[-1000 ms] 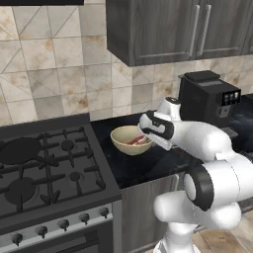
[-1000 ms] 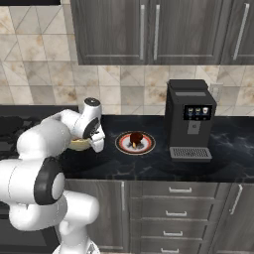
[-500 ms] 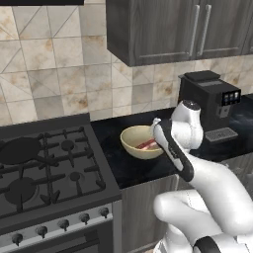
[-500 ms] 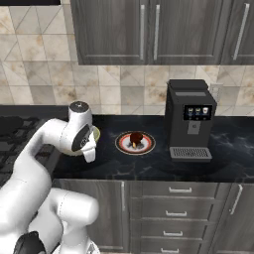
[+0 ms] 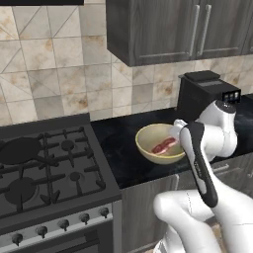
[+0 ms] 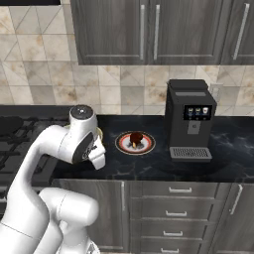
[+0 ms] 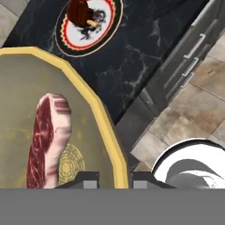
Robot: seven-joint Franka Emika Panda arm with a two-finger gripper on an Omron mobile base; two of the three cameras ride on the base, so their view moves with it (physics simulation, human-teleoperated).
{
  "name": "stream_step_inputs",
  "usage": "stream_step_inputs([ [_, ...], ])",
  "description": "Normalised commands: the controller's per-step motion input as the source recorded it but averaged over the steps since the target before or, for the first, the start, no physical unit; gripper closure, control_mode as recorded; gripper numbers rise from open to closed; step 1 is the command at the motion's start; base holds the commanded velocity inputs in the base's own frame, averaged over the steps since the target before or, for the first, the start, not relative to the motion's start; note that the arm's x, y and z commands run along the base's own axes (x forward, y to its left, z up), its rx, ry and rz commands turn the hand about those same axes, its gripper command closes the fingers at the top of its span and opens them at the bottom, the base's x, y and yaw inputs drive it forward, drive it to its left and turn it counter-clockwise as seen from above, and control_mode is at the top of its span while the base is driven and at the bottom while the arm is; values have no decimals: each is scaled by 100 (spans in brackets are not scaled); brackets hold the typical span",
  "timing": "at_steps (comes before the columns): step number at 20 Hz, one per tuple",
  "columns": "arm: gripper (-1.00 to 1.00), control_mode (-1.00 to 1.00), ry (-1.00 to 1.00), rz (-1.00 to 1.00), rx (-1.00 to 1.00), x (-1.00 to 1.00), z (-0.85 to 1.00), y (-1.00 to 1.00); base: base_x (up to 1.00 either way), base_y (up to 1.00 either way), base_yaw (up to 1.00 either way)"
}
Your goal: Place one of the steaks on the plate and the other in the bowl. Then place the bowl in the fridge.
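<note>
Simulated kitchen: black marbled counter (image 6: 149,163) under dark wood wall cabinets (image 6: 149,30), beige stone-tile backsplash (image 5: 54,84) behind. Black gas stove (image 5: 44,168) to the left of the counter in the left base view; black coffee machine (image 6: 190,119) at the right, against the wall. Grey drawers (image 6: 173,208) below the counter edge. Tan-yellow bowl (image 5: 159,143) is up off the counter, tilted slightly, near the counter's front edge and right of the stove. Pinkish-red marbled steak (image 5: 164,145) lies flat inside it, toward the side nearest the arm. Gripper (image 7: 114,181) closed on the bowl's rim: in the hand view the two dark fingertips (image 7: 90,181) straddle the yellow wall at the bottom of the picture, one tip inside the bowl, the other outside, rim pinched between them. The pink steak (image 7: 46,140) sits just left of the inner fingertip in that view, close to it but apart, its long side running away from the fingers. Faint ring pattern on the bowl floor between steak and rim. Plate (image 6: 135,143) with pale centre and reddish-brown patterned rim rests on the counter between the bowl and the coffee machine, well apart from the gripper. Dark reddish-brown steak (image 6: 135,139) on the plate, roughly centred; hand view shows it at the plate's (image 7: 90,26) left portion (image 7: 81,11). Tiled floor (image 7: 189,114) visible beyond the counter edge in the hand view.
</note>
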Motion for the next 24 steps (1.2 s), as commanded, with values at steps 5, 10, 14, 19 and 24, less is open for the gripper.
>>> stream_step_inputs([
  [5, 100, -100, 41, 26, -1, 1, 35, -27, 0, 0, 0],
  [10, 100, -100, 4, 2, 2, -26, -17, 0, 0, 0, 0],
  [14, 100, -100, -20, 4, 0, -39, -15, 3, 0, 0, 0],
  [19, 100, -100, -1, 0, 0, 0, -2, 1, 0, 0, 0],
  [24, 100, 100, 0, 0, 0, 0, 0, 0, -3, 34, -25],
])
